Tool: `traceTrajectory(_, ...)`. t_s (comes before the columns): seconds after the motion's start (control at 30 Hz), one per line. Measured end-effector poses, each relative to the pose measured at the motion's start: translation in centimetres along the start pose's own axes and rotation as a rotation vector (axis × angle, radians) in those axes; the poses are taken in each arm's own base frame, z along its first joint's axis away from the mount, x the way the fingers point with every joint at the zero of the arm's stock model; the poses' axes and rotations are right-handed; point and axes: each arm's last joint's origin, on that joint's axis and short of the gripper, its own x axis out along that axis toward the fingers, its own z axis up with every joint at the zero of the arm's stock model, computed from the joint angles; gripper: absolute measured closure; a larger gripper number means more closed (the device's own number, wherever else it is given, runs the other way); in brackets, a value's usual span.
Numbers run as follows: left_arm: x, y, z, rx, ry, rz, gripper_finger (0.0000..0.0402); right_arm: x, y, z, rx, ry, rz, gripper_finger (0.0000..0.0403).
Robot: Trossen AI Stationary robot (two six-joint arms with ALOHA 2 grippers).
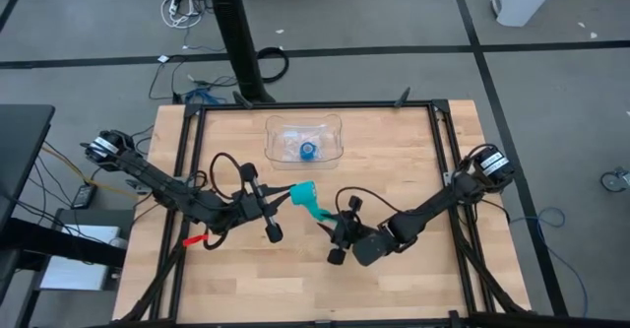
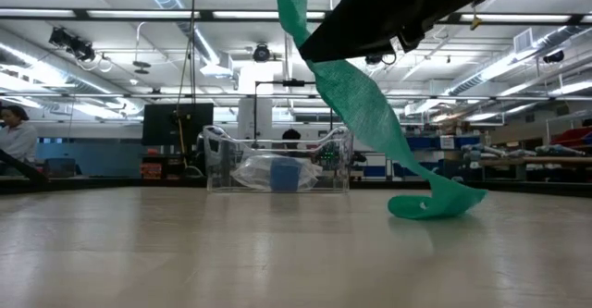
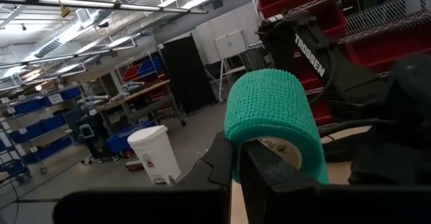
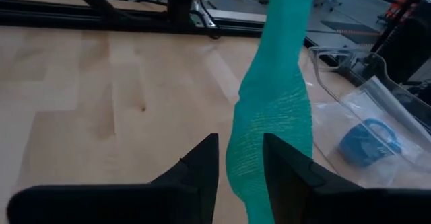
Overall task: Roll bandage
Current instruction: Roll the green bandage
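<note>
The teal bandage is partly wound into a roll point(image 1: 303, 190) with a pale core point(image 3: 283, 150). My left gripper point(image 1: 291, 196) is shut on it above the table's middle. The loose strip point(image 2: 370, 114) hangs from the roll, slanting down toward the table's right. Its curled end point(image 2: 435, 204) lies on the table. My right gripper point(image 4: 240, 163) is raised near the strip's lower part and open. Its two fingers stand on either side of the strip point(image 4: 269, 123), and I cannot tell whether they touch it. My left gripper holds the roll by its wall at the near rim point(image 3: 232, 146). One finger point(image 3: 219, 160) is outside and the other point(image 3: 269, 173) is in front of the pale core, seemingly inside it. The fingers come level from the table's left. The roll is lifted clear.
A clear plastic tray point(image 1: 335, 141) at the table's far middle holds a small blue roll point(image 1: 308, 151) in a clear wrapper. A small red tag is attached to the left arm. Black frame rails point(image 1: 438, 141) border the table. Bare wood lies along the near edge.
</note>
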Motion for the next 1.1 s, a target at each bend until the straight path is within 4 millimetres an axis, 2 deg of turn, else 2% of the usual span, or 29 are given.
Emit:
traceTrajectory(0.17, 0.0, 0.0, 0.0, 0.004, 0.003, -0.002, 0.0382, 0.4, -0.2, 0.1, -0.025, 0.011, 0.043, 0.0388)
traceTrajectory(0.37, 0.0, 0.0, -0.1, 0.007, 0.005, -0.004, 0.0382, 0.6, -0.3, 0.3, -0.02, 0.014, 0.083, 0.0401)
traceTrajectory(0.53, -0.2, -0.3, -0.2, 0.029, 0.015, -0.029, 0.0383, -0.5, -0.9, 1.3, -0.044, 0.068, 0.271, 0.0402)
traceTrajectory(0.67, -0.5, -1.0, -0.6, 0.081, 0.02, -0.13, 0.0382, -1.8, -2.5, 2.5, -0.073, 0.162, 0.465, 0.0403)
traceTrajectory(0.87, -0.7, -1.6, -0.3, 0.073, -0.058, -0.291, 0.0382, -3.3, -5.3, 4.3, -0.116, 0.143, 0.945, 0.0403)
traceTrajectory(0.97, -1.0, -1.0, 0.7, 0.017, -0.142, -0.326, 0.0382, -2.5, -7.7, 3.7, -0.031, 0.177, 0.974, 0.0403)
traceTrajectory(1.1, -1.2, -0.1, 1.8, -0.029, -0.213, -0.339, 0.0382, -1.0, -9.9, 1.2, 0.083, 0.203, 0.932, 0.0403)
